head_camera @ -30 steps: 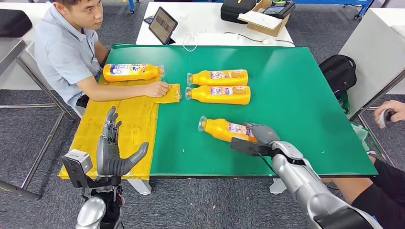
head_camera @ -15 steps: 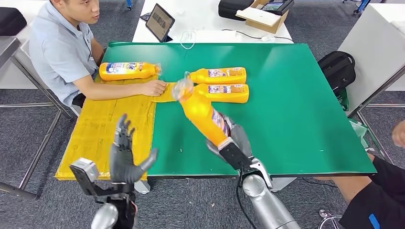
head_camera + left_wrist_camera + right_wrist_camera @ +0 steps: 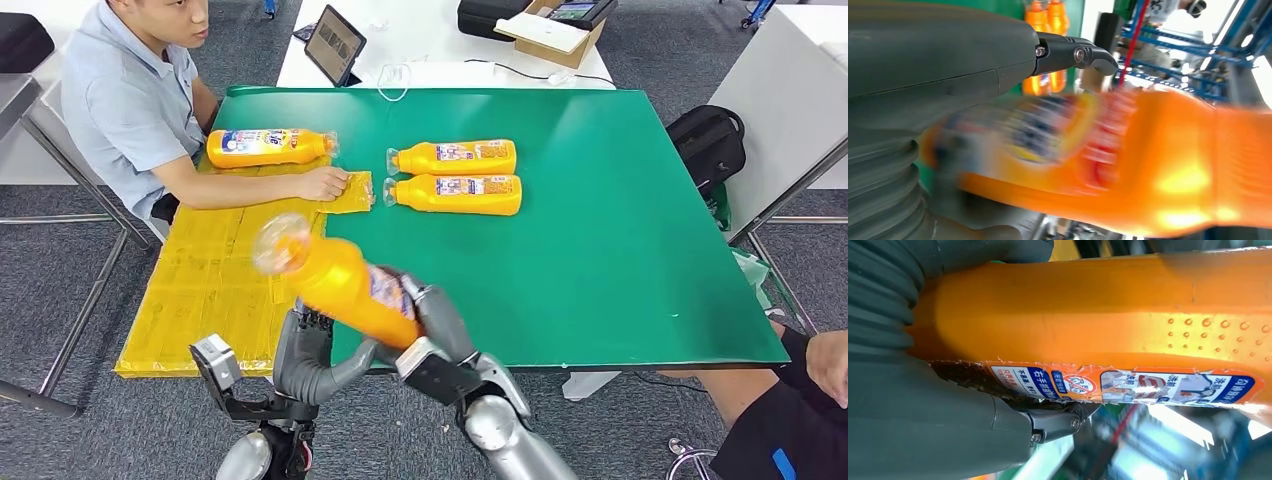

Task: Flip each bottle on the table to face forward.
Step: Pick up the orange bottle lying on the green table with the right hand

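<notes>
I'm holding a glossy orange plastic bottle (image 3: 345,288) aloft over the green table (image 3: 640,250) near edge, right hand (image 3: 432,325) wrapping its labelled, dimpled body, left hand (image 3: 310,355) open close beside it, grip unclear, two matching bottles (image 3: 455,177) lying side by side farther back.

Orange bottles (image 3: 452,176) with blue-white labels, green table (image 3: 620,230), yellow cardboard (image 3: 215,275).

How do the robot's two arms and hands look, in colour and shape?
Both arms are shiny silver tubes with rounded joints. The right hand has dark grey fingers and a black block at the wrist. The left hand is grey too, with a thick grey thumb; a black bracket with a small silver box sits beside its wrist. Up close the hand covers are grey and ribbed.
</notes>
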Tool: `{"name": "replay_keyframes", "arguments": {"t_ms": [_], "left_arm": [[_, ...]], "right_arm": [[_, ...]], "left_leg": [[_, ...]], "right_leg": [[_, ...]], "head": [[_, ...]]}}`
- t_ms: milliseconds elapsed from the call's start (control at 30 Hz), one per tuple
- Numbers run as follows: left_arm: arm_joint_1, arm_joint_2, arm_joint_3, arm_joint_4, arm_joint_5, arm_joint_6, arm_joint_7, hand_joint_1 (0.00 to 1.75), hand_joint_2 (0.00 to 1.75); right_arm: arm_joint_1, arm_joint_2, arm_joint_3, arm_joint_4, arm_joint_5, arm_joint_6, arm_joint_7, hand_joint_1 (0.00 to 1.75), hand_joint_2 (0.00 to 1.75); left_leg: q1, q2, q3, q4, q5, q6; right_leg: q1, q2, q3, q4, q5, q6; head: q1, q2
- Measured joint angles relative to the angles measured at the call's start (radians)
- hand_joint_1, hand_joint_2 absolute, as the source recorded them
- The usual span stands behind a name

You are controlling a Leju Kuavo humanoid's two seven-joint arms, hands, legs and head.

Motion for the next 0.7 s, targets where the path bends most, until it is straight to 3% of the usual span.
{"name": "replay_keyframes", "arguments": {"t_ms": [300, 367, 433, 500, 700], "left_arm": [[-0.008, 0.003, 0.011, -0.017, 0.022, -0.001, -0.007, 0.01, 1.75], [-0.009, 0.005, 0.012, -0.015, 0.007, 0.0, -0.005, 0.56, 1.75], [-0.013, 0.007, 0.012, -0.01, -0.006, -0.001, 0.0, 1.42, 1.75], [-0.017, 0.01, 0.012, -0.003, -0.011, -0.007, 0.011, 1.75, 1.75], [-0.035, 0.02, 0.018, 0.017, 0.024, -0.067, 0.044, 1.75, 1.75]], "right_arm": [[-0.047, 0.018, 0.112, 0.155, 0.076, -0.015, -0.012, 1.75, 1.75], [-0.06, 0.018, 0.125, 0.169, 0.092, -0.018, -0.007, 1.75, 1.75], [-0.071, 0.018, 0.136, 0.182, 0.107, -0.023, 0.0, 1.75, 1.75], [-0.08, 0.018, 0.142, 0.191, 0.113, -0.029, 0.005, 1.75, 1.75], [-0.09, 0.016, 0.145, 0.197, 0.122, -0.046, 0.011, 1.64, 1.75]], "left_leg": [[0.0, 0.0, 0.0, 0.0, 0.0, 0.0], [0.0, 0.0, 0.0, 0.0, 0.0, 0.0], [0.0, 0.0, 0.0, 0.0, 0.0, 0.0], [0.0, 0.0, 0.0, 0.0, 0.0, 0.0], [0.0, 0.0, 0.0, 0.0, 0.0, 0.0]], "right_leg": [[0.0, 0.0, 0.0, 0.0, 0.0, 0.0], [0.0, 0.0, 0.0, 0.0, 0.0, 0.0], [0.0, 0.0, 0.0, 0.0, 0.0, 0.0], [0.0, 0.0, -0.001, 0.0, 0.0, 0.0], [0.0, 0.0, -0.001, 0.0, 0.0, 0.0]], "head": [[0.0, 0.0], [0.0, 0.0], [0.0, 0.0], [0.0, 0.0], [0.0, 0.0]]}}
